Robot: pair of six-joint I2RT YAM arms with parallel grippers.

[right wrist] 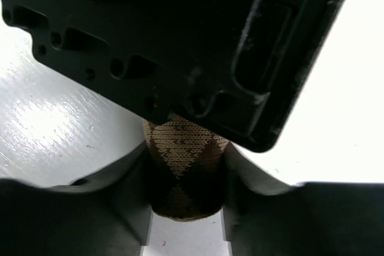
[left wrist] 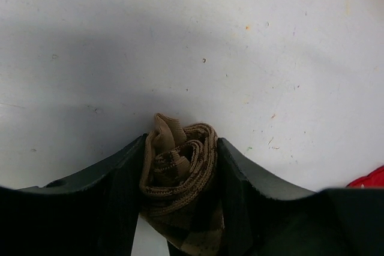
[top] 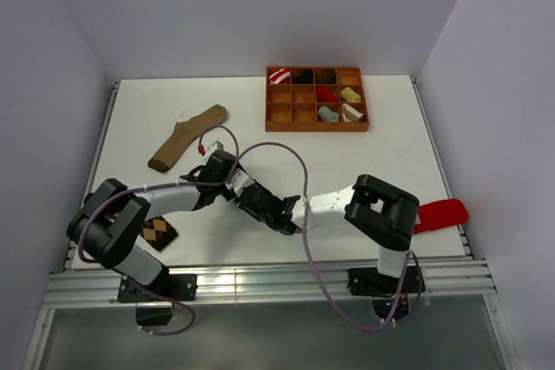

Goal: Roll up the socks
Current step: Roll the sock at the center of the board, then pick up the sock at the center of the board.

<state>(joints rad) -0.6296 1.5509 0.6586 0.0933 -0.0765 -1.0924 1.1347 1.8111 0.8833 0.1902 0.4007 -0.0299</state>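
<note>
Both arms reach toward the middle of the bench (top: 390, 153), near its front edge, and their tools meet on one thing. The left tool (left wrist: 180, 154) is clamped on the lighter diamond-patterned sock (left wrist: 180, 178). Its wrist view shows the fabric wound into a tight spiral and squeezed between the two dark fingers (left wrist: 123, 175), with the end of the roll facing the camera and a flap of cuff poking up above it. The right tool (right wrist: 183, 190) grips the same sock from the opposite side. In its wrist view the tan and dark diamonds sit wedged between its fingers (right wrist: 129, 178), and the body of the left tool fills the upper part of the picture just beyond the roll. From above, the two tools hide the sock.

The darker diamond-patterned sock (top: 159, 231) lies flat at the front left of the bench, partly under the left arm. A long tan sock (top: 186, 138) lies farther back on the left, apart from both tools. A red piece of fabric (top: 440, 214) lies at the front right edge. At the back stands a wooden tray (top: 316, 127) with compartments. A small grey sock (top: 327, 113) sits bundled in its near row, third compartment from the left.
</note>
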